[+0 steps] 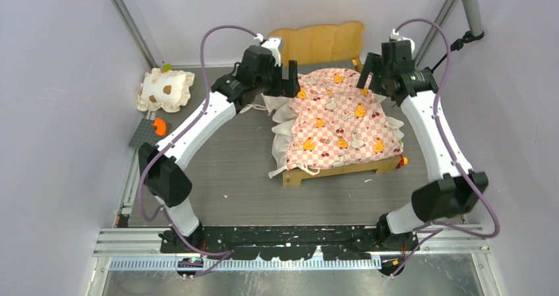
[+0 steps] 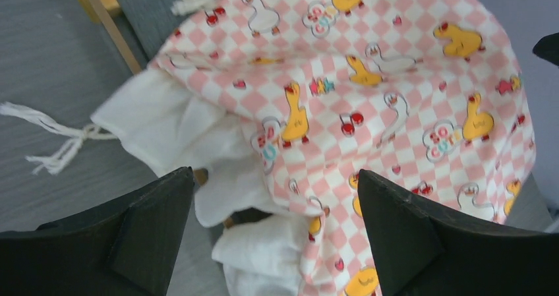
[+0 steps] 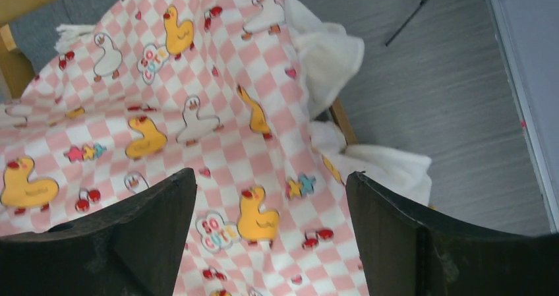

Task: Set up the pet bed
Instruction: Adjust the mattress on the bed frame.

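While both arms reach over the far half of the table (image 1: 224, 177), you have the bed (image 1: 333, 121) standing right of its middle, headboard (image 1: 323, 42) toward the back wall. Its pink checkered blanket (image 1: 343, 134) lies rumpled on the frame (image 1: 343, 169), the cream ruffle spilling over the left side. Your left end effector (image 2: 275, 177) hangs released over the blanket's left edge near the headboard, fingers spread, gripping nothing. Your right end effector (image 3: 270, 177) is likewise released, over the right edge. A pillow (image 1: 165, 90) lies well apart by the left wall.
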`<state>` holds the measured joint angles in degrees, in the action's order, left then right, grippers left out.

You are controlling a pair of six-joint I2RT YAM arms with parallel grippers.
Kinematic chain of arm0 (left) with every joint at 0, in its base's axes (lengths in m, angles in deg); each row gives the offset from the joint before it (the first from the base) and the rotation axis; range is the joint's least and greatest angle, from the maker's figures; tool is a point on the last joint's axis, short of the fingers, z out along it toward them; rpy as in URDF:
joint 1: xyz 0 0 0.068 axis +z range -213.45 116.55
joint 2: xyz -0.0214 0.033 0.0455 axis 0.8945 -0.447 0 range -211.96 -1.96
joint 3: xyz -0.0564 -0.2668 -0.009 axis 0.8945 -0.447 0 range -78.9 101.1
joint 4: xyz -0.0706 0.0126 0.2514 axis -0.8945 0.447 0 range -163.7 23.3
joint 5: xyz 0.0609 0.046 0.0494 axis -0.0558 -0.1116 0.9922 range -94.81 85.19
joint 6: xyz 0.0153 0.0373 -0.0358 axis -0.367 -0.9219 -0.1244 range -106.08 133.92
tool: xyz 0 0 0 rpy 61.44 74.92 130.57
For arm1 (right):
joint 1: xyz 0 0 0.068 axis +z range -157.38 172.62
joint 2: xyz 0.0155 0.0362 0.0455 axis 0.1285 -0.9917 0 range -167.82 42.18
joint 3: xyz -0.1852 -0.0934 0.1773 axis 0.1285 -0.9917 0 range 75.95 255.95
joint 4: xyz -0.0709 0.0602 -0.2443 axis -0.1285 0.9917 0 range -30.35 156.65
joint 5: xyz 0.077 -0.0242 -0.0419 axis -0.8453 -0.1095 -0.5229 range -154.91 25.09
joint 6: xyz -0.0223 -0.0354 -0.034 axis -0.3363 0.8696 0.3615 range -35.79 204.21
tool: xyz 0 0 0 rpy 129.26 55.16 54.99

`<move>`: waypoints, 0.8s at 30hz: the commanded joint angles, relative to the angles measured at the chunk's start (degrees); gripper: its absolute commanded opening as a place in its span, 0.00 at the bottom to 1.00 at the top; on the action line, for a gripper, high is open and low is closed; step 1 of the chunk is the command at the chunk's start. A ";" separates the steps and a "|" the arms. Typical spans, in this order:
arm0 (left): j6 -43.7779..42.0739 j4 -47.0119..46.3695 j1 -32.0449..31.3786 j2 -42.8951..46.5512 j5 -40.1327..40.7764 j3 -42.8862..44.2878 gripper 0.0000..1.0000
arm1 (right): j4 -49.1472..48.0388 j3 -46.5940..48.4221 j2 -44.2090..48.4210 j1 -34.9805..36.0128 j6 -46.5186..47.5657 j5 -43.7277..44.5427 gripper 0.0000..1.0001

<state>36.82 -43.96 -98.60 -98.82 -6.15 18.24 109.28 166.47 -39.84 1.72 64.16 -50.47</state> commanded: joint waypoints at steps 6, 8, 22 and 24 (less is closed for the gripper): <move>4.26 3.74 5.05 -14.92 3.27 15.63 1.00 | -3.26 17.28 -20.70 -3.04 2.93 -2.49 0.89; 4.61 2.24 5.10 -17.61 2.38 15.69 1.00 | -5.17 18.22 -23.87 -3.67 3.46 -3.94 0.89; 6.92 -1.38 5.10 -30.40 -2.15 23.07 0.72 | -10.91 18.99 -31.99 -4.71 3.01 -11.79 0.52; 6.79 -1.86 5.10 -29.73 -2.00 22.49 0.50 | -12.63 17.59 -30.18 -4.75 3.17 -12.01 0.31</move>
<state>42.72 -40.94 -92.35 -129.81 -4.67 37.78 101.96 184.68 -75.07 -3.11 67.00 -60.61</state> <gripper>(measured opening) 0.652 0.455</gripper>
